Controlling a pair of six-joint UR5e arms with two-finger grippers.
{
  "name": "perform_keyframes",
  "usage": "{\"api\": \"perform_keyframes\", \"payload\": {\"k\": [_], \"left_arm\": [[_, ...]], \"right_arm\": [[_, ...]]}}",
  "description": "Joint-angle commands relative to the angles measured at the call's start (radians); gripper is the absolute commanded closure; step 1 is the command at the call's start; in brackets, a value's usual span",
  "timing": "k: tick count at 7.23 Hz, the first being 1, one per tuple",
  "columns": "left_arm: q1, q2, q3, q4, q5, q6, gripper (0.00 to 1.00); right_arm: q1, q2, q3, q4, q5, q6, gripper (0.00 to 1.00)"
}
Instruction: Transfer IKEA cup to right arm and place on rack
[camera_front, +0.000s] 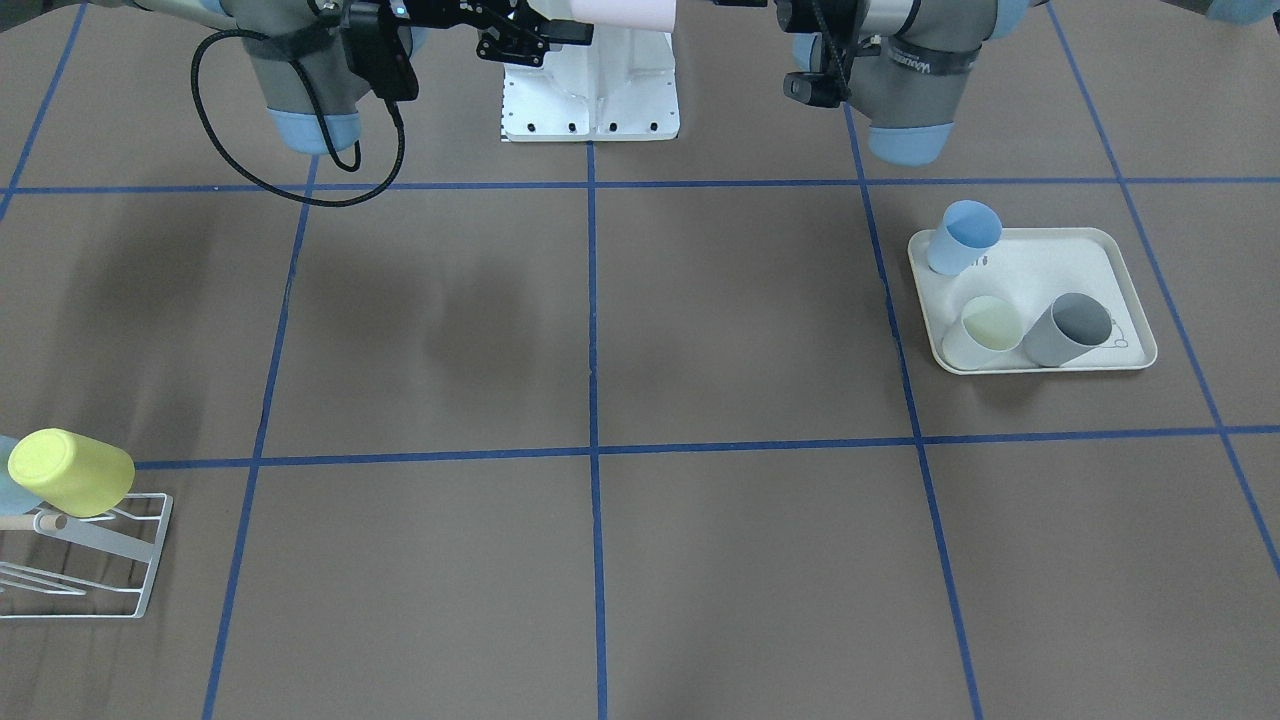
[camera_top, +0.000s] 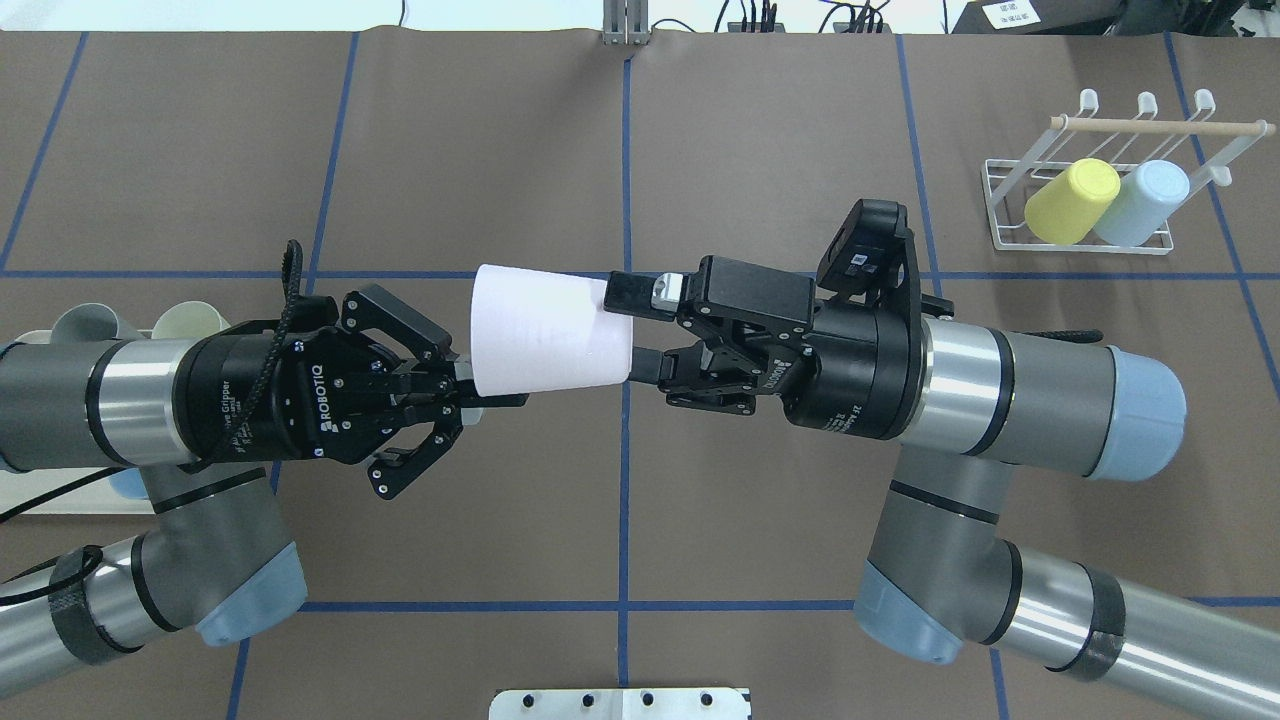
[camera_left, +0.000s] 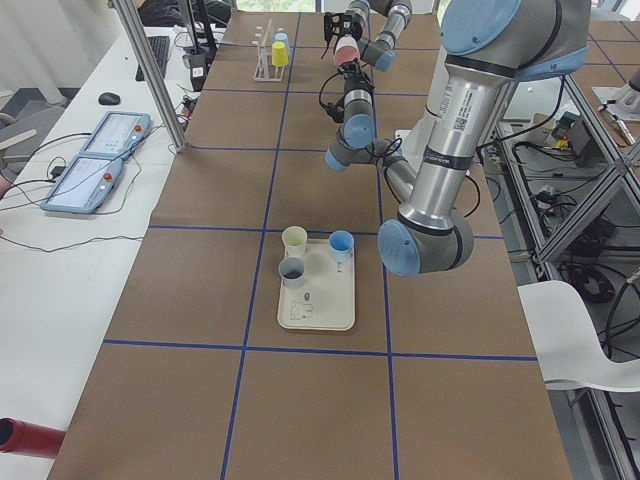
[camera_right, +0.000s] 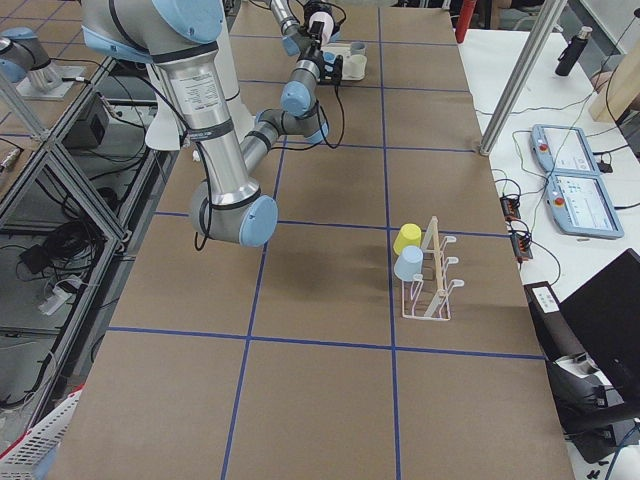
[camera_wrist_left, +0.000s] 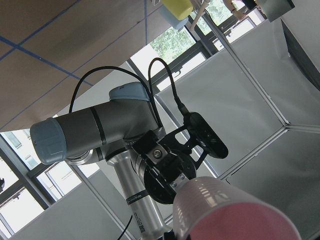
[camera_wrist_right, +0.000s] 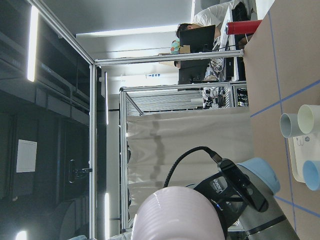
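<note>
The IKEA cup (camera_top: 550, 330), pale pink-white, hangs on its side in mid-air above the table's middle, between the two arms. My left gripper (camera_top: 490, 385) is shut on the wall at the cup's wide rim, with one finger hidden inside. My right gripper (camera_top: 635, 328) has its fingers (camera_top: 628, 292) wide open around the narrow base end. The cup (camera_front: 622, 10) shows at the top edge of the front view and fills the bottom of both wrist views (camera_wrist_left: 235, 210) (camera_wrist_right: 175, 215). The white wire rack (camera_top: 992, 205) stands at the far right and holds a yellow cup (camera_top: 1072, 200) and a pale blue cup (camera_top: 1140, 203).
A cream tray (camera_front: 1130, 290) on the robot's left side carries a blue cup (camera_front: 965, 237), a cream cup (camera_front: 985, 330) and a grey cup (camera_front: 1070, 330). In the overhead view my left arm hides most of it. The robot's white base plate (camera_front: 590, 110) sits between the arms.
</note>
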Motion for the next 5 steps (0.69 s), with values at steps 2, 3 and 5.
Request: {"api": "perform_keyframes", "payload": {"k": [2, 3, 5], "left_arm": [[0.003, -0.011, 0.014, -0.001, -0.001, 0.001, 1.0], [0.002, -0.009, 0.014, -0.001, -0.001, 0.008, 0.4], [-0.006, -0.006, 0.005, 0.01, 0.002, 0.017, 0.0]], "right_arm": [[-0.004, -0.001, -0.001, 0.0, -0.005, -0.001, 0.54], [-0.002, -0.001, -0.001, 0.0, -0.005, -0.001, 0.67], [0.006, -0.008, 0.004, 0.0, -0.005, 0.0, 0.77]]}}
